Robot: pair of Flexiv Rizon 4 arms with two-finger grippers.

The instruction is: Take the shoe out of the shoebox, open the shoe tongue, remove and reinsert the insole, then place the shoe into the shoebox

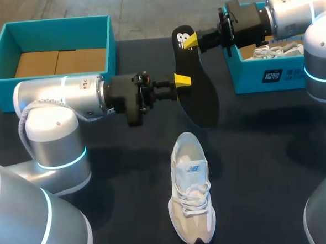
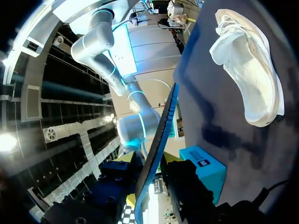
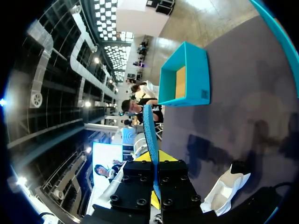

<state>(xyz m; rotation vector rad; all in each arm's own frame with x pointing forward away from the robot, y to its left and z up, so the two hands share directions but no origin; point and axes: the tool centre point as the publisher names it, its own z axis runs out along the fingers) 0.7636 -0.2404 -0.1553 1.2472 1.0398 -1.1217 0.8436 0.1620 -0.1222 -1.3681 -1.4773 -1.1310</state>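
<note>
A black insole (image 1: 197, 92) hangs roughly flat in the air above the table. My right gripper (image 1: 190, 41) is shut on its upper end, and in the right wrist view the insole (image 3: 148, 126) stands up from between the closed fingers of that gripper (image 3: 154, 179). My left gripper (image 1: 182, 80) is at the insole's middle edge. In the left wrist view the insole (image 2: 161, 130) runs between its fingers with small gaps on both sides, so this gripper (image 2: 149, 182) is open. The white and beige shoe (image 1: 191, 189) lies on the table below, laces up.
An open teal shoebox (image 1: 1, 54) with a brown cardboard floor stands at the back left. A second teal box (image 1: 260, 74) at the back right holds another white shoe (image 1: 272, 51). The dark tabletop (image 1: 265, 165) lies bare around the near shoe.
</note>
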